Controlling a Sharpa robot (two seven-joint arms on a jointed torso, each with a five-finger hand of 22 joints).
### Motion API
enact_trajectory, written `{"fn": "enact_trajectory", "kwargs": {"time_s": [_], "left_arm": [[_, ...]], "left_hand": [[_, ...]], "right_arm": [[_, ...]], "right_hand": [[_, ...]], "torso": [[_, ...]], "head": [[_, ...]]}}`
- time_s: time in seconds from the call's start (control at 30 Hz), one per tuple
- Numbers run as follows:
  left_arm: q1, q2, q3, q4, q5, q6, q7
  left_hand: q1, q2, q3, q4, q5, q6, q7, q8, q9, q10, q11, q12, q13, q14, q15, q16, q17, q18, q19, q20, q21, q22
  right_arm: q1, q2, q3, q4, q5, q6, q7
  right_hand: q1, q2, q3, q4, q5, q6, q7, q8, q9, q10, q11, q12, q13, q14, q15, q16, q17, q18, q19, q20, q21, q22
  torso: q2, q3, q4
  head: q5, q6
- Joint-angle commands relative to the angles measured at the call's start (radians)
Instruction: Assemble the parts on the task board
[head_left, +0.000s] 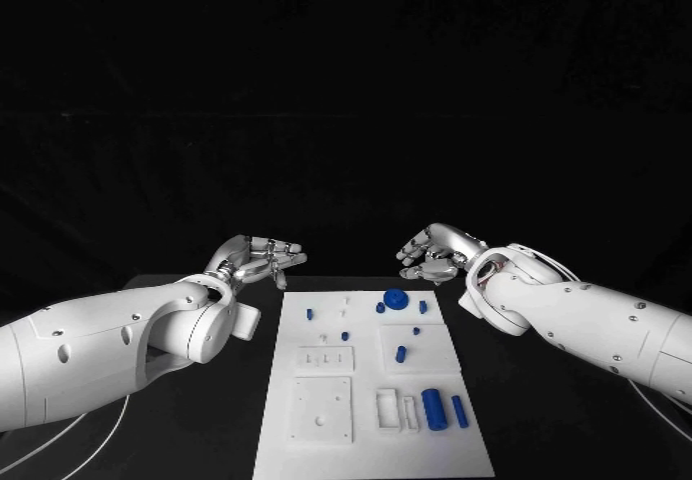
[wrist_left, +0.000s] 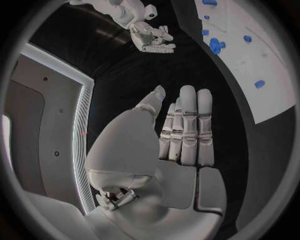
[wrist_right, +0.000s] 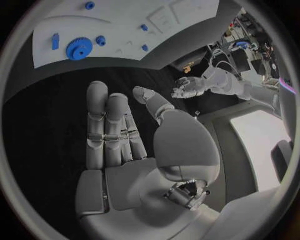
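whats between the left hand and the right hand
In the head view, only bare black table separates the left hand from the right hand; the task board begins just nearer the robot. Both hands hold nothing.

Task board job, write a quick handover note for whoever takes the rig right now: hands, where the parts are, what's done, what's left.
Left robot hand: open, holds nothing, off the board's far left corner.
Right robot hand: open, holds nothing, off the far right corner.
Board: centred on the table between the arms.
Parts: blue gear at the far end; small blue pieces scattered mid-board; two blue cylinders lying near the right edge at the near end.
Done: cannot tell that anything is assembled.
Left: pick up the loose pieces and fit them; neither hand touches the board.
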Motion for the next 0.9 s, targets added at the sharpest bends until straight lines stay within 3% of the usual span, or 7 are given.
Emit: {"fn": "enact_trajectory", "kwargs": {"time_s": [0.03, 0.07, 0.13, 0.37, 0.53, 0.77, 0.9], "left_arm": [[0.004, -0.006, 0.005, 0.021, -0.071, 0.043, -0.037], [0.004, -0.008, 0.007, 0.026, -0.077, 0.045, -0.04], [0.005, -0.012, 0.01, 0.035, -0.086, 0.05, -0.045], [0.01, -0.025, 0.025, 0.065, -0.109, 0.06, -0.05], [0.013, -0.036, 0.038, 0.088, -0.122, 0.064, -0.053], [0.016, -0.036, 0.044, 0.102, -0.147, 0.082, -0.072], [0.018, -0.036, 0.045, 0.111, -0.154, 0.09, -0.079]], "left_hand": [[-0.006, -0.002, -0.001, -0.008, 0.031, -0.004, 0.002, 0.0, 0.002, -0.01, 0.003, 0.001, 0.001, 0.012, 0.001, 0.004, 0.001, 0.015, 0.007, 0.0, 0.018, 0.007], [-0.005, -0.003, 0.005, -0.011, 0.083, 0.014, 0.0, 0.002, 0.006, -0.018, 0.004, 0.001, 0.0, 0.014, 0.001, 0.004, 0.001, 0.017, 0.007, 0.0, 0.023, 0.008], [-0.008, -0.006, 0.012, -0.016, 0.096, 0.021, -0.001, -0.001, 0.007, -0.033, 0.007, 0.001, 0.0, 0.015, 0.002, 0.003, 0.001, 0.019, 0.004, 0.001, 0.029, 0.009], [-0.018, -0.017, 0.007, -0.033, 0.097, 0.008, -0.003, -0.001, 0.007, -0.056, 0.01, 0.0, 0.001, 0.062, -0.002, 0.023, 0.006, 0.032, 0.03, 0.0, 0.077, 0.025], [-0.021, -0.014, 0.001, -0.04, 0.097, 0.009, -0.003, -0.001, 0.008, -0.053, 0.009, 0.0, 0.001, 0.071, -0.004, 0.028, 0.008, 0.036, 0.031, -0.001, 0.091, 0.03], [-0.022, -0.014, -0.001, -0.044, 0.093, 0.009, -0.004, -0.001, 0.008, -0.056, 0.009, 0.0, 0.0, 0.075, -0.005, 0.03, 0.01, 0.037, 0.034, -0.002, 0.095, 0.032], [-0.021, -0.014, -0.003, -0.044, 0.091, 0.005, -0.004, -0.001, 0.007, -0.063, 0.01, 0.0, 0.001, 0.074, -0.005, 0.029, 0.01, 0.037, 0.033, -0.002, 0.096, 0.031]], "right_arm": [[0.002, 0.008, 0.001, 0.012, -0.2, 0.034, -0.091], [0.003, 0.01, 0.001, 0.014, -0.217, 0.037, -0.099], [0.003, 0.016, 0.001, 0.017, -0.25, 0.043, -0.114], [0.004, 0.038, 0.001, 0.017, -0.336, 0.066, -0.148], [0.003, 0.057, 0.0, 0.006, -0.386, 0.081, -0.163], [0.002, 0.07, -0.004, -0.005, -0.423, 0.096, -0.177], [-0.003, 0.076, -0.008, -0.01, -0.44, 0.104, -0.185]], "right_hand": [[0.0, -0.014, 0.002, 0.002, 0.005, -0.009, -0.003, 0.002, 0.001, -0.016, 0.001, 0.002, 0.001, -0.003, 0.003, 0.01, -0.011, 0.023, 0.005, 0.003, 0.042, 0.063], [-0.001, -0.015, 0.0, 0.003, 0.004, -0.009, -0.004, 0.002, 0.001, -0.019, 0.001, 0.002, 0.001, -0.004, 0.003, 0.015, -0.018, 0.025, 0.007, 0.005, 0.049, 0.082], [0.0, -0.017, -0.007, 0.004, 0.004, -0.01, -0.005, 0.003, 0.001, -0.024, 0.002, 0.003, 0.002, -0.006, 0.003, 0.022, -0.03, 0.026, 0.014, 0.006, 0.061, 0.112], [-0.006, -0.02, -0.013, 0.006, 0.004, -0.01, -0.015, 0.002, 0.001, -0.012, -0.005, 0.002, 0.004, -0.008, -0.001, 0.043, -0.053, 0.017, 0.037, 0.002, 0.111, 0.214], [-0.01, -0.019, -0.005, 0.006, 0.002, 0.002, -0.017, 0.003, 0.002, -0.001, -0.008, 0.003, 0.005, -0.011, -0.004, 0.054, -0.067, 0.012, 0.048, -0.002, 0.114, 0.255], [-0.012, -0.024, 0.024, 0.007, -0.016, 0.009, -0.018, 0.003, 0.002, 0.009, -0.011, 0.002, 0.005, -0.014, -0.006, 0.065, -0.08, 0.0, 0.06, -0.005, 0.127, 0.314], [-0.012, -0.026, 0.029, 0.012, -0.025, 0.01, -0.02, 0.002, 0.002, 0.016, -0.013, 0.003, 0.005, -0.015, -0.007, 0.072, -0.087, 0.0, 0.064, -0.006, 0.125, 0.347]], "torso": [[0.023, -0.0003, 0.0136], [0.027, -0.0006, 0.0167], [0.034, -0.0012, 0.021], [0.056, -0.0024, 0.0308], [0.068, -0.0022, 0.0329], [0.076, -0.0031, 0.0381], [0.081, -0.0038, 0.0398]], "head": [[-0.002, 0.003], [-0.004, 0.006], [-0.007, 0.006], [-0.012, 0.004], [-0.012, 0.006], [-0.019, 0.004], [-0.017, 0.001]]}}
